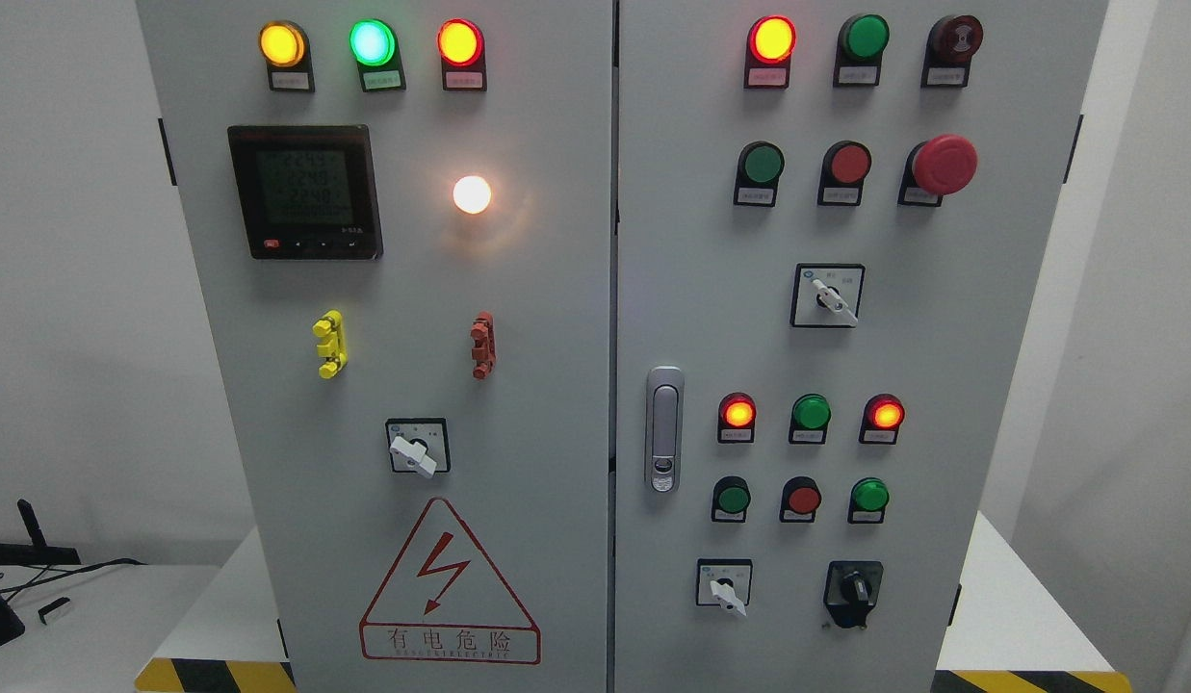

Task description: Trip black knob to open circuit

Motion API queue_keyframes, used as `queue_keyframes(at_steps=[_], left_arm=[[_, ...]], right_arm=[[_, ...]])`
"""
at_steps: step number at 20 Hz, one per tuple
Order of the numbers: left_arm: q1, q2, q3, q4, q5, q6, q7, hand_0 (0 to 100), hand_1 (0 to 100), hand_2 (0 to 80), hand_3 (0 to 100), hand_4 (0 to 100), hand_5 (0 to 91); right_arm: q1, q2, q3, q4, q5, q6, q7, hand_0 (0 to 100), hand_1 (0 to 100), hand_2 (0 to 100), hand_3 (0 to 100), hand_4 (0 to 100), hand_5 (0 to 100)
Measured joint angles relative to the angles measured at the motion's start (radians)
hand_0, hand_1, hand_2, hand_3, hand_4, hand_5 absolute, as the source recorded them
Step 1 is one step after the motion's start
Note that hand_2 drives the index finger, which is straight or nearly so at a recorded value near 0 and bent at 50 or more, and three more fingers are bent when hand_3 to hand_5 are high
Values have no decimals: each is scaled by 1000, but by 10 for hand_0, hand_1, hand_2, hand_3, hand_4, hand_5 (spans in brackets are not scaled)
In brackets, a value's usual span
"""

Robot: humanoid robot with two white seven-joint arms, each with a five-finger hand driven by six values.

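Striped hazard tape (215,676) edges the base nearest the camera; neither robot hand shows, so their state cannot be told and nothing can be placed relative to them. On the cabinet (556,385), the black knob (853,589) sits untouched: the reach has not begun. Next, a hand must rise, grip and twist it. The warning triangle (449,582) reads "有电危险".

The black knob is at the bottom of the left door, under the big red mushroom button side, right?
Not quite. The head view shows the black knob at the bottom of the right door, not the left one. The big red mushroom button is on that same door, higher up.
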Motion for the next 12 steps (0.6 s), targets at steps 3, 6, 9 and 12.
queue_keyframes(at_steps=[3, 6, 9, 12], left_arm=[[0, 0, 0, 0, 0, 0, 0, 120, 389, 0, 0, 0, 0], [0, 0, 0, 0, 0, 0, 0, 120, 389, 0, 0, 0, 0], [0, 0, 0, 0, 0, 0, 0, 120, 389, 0, 0, 0, 0], [0, 0, 0, 0, 0, 0, 0, 120, 389, 0, 0, 0, 0]], right_arm=[[0, 0, 0, 0, 0, 0, 0, 121, 278, 72, 198, 120, 127], [0, 0, 0, -1, 0, 0, 0, 121, 278, 74, 199, 121, 127], [0, 0, 0, -1, 0, -4, 0, 122, 279, 77, 205, 127, 133], [1, 0, -1, -6, 0, -8, 0, 121, 283, 83, 216, 140, 140]])
